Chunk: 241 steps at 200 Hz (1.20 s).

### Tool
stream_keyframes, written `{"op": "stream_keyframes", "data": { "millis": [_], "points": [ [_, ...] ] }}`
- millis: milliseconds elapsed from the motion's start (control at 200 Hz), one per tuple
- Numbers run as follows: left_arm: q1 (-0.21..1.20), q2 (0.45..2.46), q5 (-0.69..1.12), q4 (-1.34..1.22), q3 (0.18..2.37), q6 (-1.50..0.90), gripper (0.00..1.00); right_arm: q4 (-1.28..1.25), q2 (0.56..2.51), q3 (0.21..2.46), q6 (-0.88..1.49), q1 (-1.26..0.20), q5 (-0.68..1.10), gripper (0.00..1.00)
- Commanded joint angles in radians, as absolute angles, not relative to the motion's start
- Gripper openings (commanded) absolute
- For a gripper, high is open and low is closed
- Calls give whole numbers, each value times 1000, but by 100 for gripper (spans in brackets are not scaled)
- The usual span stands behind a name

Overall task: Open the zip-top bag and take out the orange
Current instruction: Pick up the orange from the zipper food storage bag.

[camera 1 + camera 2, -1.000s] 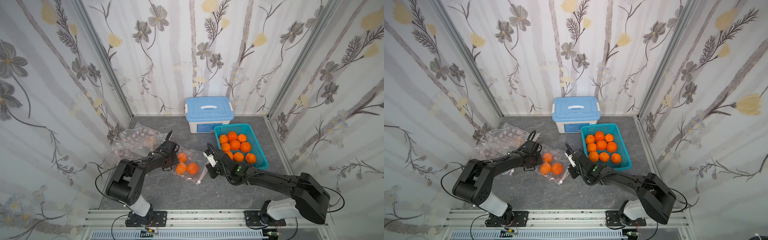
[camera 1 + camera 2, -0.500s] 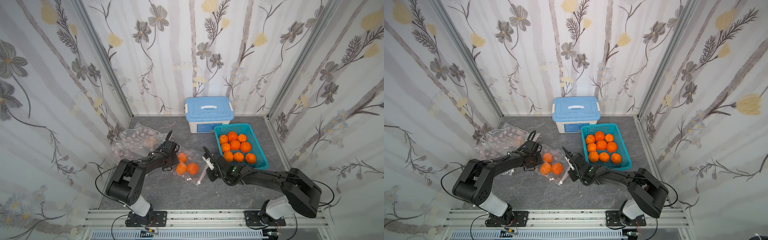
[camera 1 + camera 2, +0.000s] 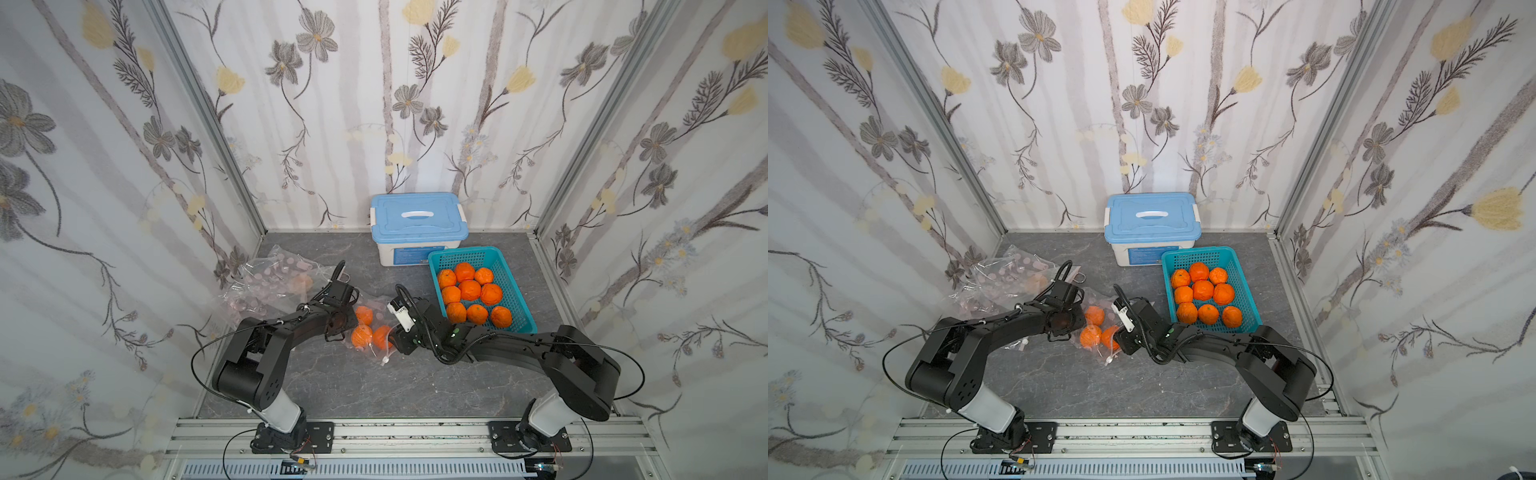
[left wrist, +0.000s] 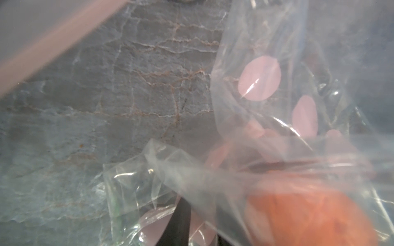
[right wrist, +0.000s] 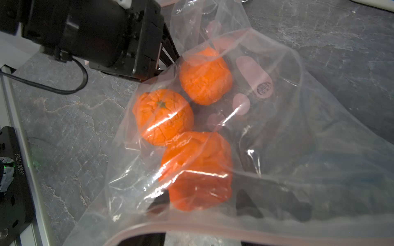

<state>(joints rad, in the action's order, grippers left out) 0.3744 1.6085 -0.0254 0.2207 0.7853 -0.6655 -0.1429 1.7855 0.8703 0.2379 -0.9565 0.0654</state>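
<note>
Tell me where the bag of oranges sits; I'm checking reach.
In both top views, the zip-top bag lies on the table between the left gripper and right gripper, left of the teal basket.

The clear zip-top bag (image 5: 277,127), printed with pale pink dots, lies crumpled on the grey tabletop (image 3: 374,386) with a pink zip strip along one edge. Three wrinkled oranges (image 5: 163,117) sit clustered inside, touching one another.

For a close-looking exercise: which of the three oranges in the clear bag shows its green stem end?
The orange at middle distance from the right wrist camera: a green stem star shows on it; the other two show only peel.
</note>
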Motion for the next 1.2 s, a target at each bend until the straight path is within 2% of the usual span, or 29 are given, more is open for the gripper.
{"op": "stream_keyframes", "data": {
  "millis": [0,95,275,520,694,1009,1199],
  "points": [
    [375,1619,0,293,776,-675,25,-232,1820,896,224,-963,107,59],
    [376,1620,0,292,775,-676,25,-229,1870,920,227,-969,106,64],
    [376,1620,0,290,775,-676,25,-184,1972,976,229,-985,113,66],
    [375,1618,-2,296,776,-675,25,-178,1966,971,239,-996,126,52],
    [376,1613,-3,300,778,-675,25,-196,1866,908,239,-994,126,40],
    [375,1614,-5,298,779,-673,25,-142,1650,811,223,-951,114,37],
    [376,1614,-5,298,777,-673,25,-53,1509,771,217,-864,83,37]
  ]
}}
